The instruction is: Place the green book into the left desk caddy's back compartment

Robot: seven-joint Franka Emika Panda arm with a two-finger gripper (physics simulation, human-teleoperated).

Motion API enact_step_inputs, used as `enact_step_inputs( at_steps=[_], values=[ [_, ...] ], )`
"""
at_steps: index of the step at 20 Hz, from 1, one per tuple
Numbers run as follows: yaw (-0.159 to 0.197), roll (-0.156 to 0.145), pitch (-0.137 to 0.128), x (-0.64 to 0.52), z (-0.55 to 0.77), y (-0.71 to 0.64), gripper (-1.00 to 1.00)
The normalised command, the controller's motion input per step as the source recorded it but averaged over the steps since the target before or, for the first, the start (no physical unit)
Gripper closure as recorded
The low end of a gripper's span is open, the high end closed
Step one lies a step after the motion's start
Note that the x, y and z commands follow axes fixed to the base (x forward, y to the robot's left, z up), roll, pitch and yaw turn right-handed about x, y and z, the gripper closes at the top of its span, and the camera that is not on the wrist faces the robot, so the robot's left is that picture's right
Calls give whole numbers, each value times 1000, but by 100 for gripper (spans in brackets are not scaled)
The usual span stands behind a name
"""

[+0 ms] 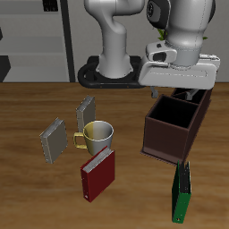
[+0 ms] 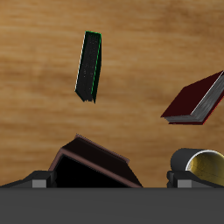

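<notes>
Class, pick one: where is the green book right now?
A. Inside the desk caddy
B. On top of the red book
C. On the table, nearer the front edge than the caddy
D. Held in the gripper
C: the green book stands on the table in front of the desk caddy, outside it and untouched.

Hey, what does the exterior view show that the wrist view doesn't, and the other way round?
Only the exterior view shows the two grey books, the robot arm and its gripper above the desk caddy, with both caddy sections visible. The wrist view adds no objects, only a close look straight down. Both show the green book, the red book, the mug and the caddy.
</notes>
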Motion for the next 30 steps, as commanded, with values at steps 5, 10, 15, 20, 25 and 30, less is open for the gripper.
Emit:
enact_step_inputs(
  at_steps=[5, 10, 15, 20, 25, 30],
  values=[
    [-1, 9, -16, 378, -57, 158, -100],
    [-8, 10, -21, 307, -115, 40, -100],
    [-19, -35, -20, 328, -256, -39, -100],
    [-10, 14, 11, 214, -360, 53, -100],
    [-16, -3, 6, 162, -410, 88, -100],
    [-8, -1, 5, 114, -277, 11, -100]
  ],
)
